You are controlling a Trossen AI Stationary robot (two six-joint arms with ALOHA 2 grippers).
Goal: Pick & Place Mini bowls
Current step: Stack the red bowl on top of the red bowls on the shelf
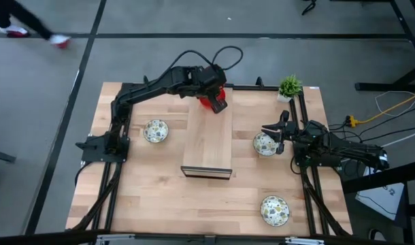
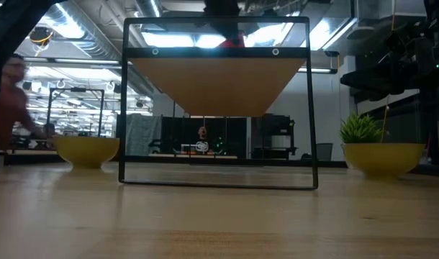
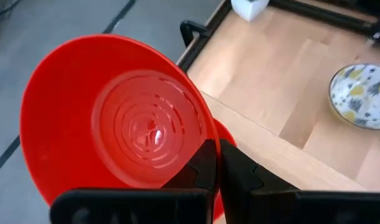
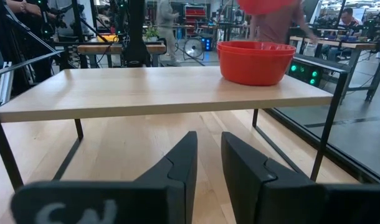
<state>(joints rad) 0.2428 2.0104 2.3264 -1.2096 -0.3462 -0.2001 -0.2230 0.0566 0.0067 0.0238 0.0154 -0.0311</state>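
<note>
Over the far end of the raised wooden shelf we've got the left claw, pinched tight on the rim of a plain glossy red mini bowl. That bowl is tipped up on edge in the left wrist view, so we're looking straight into it (the ridged rings at the bottom show nicely). Right under it, on the far end of the shelf, sits a stack of red bowls; from the right wrist view it looks like two nested together, and the held one hangs just above them without touching.

Down on the pale wooden surface we count three white mini bowls with the speckled green-brown floral pattern. One sits to the left of the shelf, near the left arm's base. One is just off the shelf's right side. The third is well apart from the others, in the near right corner.

The right claw is hovering just beside that middle floral bowl, fingers a little apart with nothing between them, pointing toward the shelf.

A small potted green plant stands in the far right corner (not part of the bowl shuffle). The low view also catches a blurred person at the left.
</note>
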